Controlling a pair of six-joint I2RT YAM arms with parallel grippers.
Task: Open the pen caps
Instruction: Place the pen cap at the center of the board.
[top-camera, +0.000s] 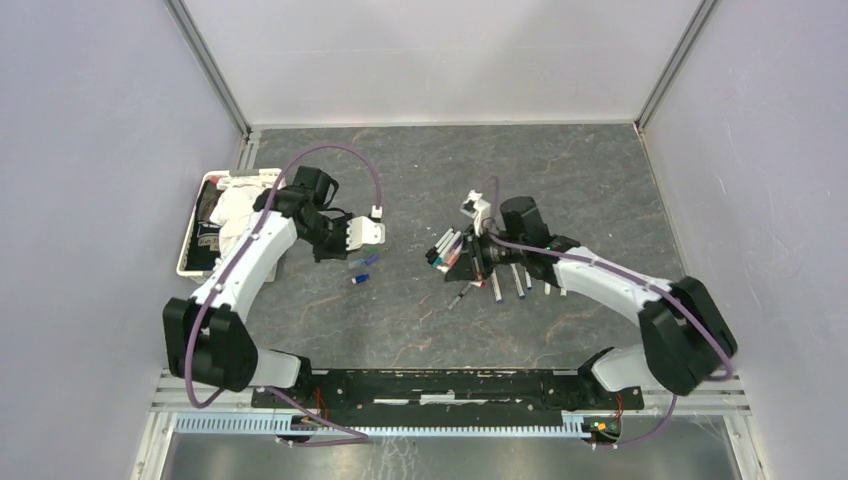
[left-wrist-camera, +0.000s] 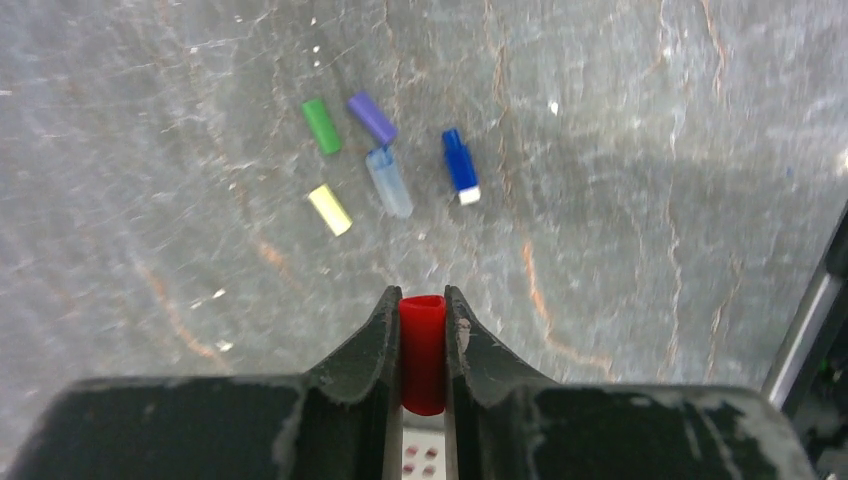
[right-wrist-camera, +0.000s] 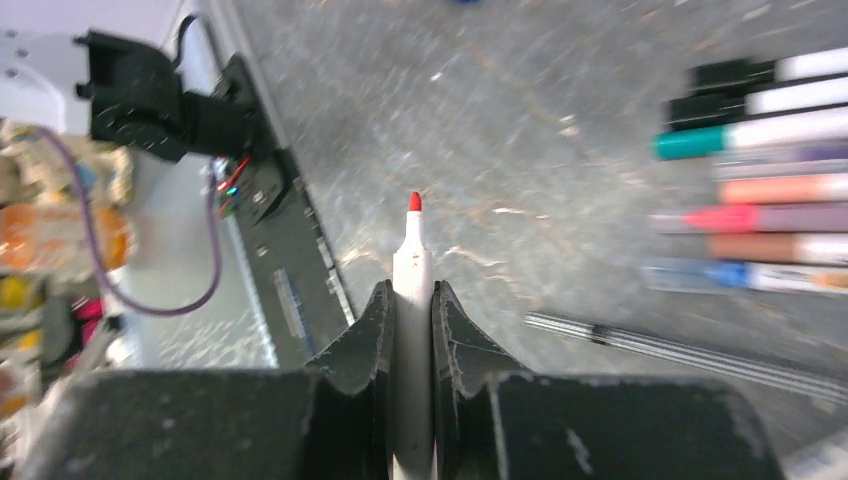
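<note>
My left gripper (left-wrist-camera: 423, 295) is shut on a red pen cap (left-wrist-camera: 423, 350), held above the table. Below it lie loose caps: green (left-wrist-camera: 322, 125), purple (left-wrist-camera: 372, 118), pale blue (left-wrist-camera: 389, 183), yellow (left-wrist-camera: 330, 209) and a dark blue piece with a white end (left-wrist-camera: 461, 166). My right gripper (right-wrist-camera: 411, 288) is shut on a white pen (right-wrist-camera: 411, 265) whose bare red tip (right-wrist-camera: 414, 201) points away from it. Several capped pens (right-wrist-camera: 760, 130) lie in a row at its right. In the top view the left gripper (top-camera: 352, 235) and right gripper (top-camera: 470, 258) are apart, with blue caps (top-camera: 362, 270) between them.
A white bin (top-camera: 196, 222) with cloth and clutter stands at the far left. More pens (top-camera: 520, 280) lie under the right arm. A thin grey stick (right-wrist-camera: 690, 350) lies near the right gripper. The black base rail (top-camera: 440, 385) runs along the near edge.
</note>
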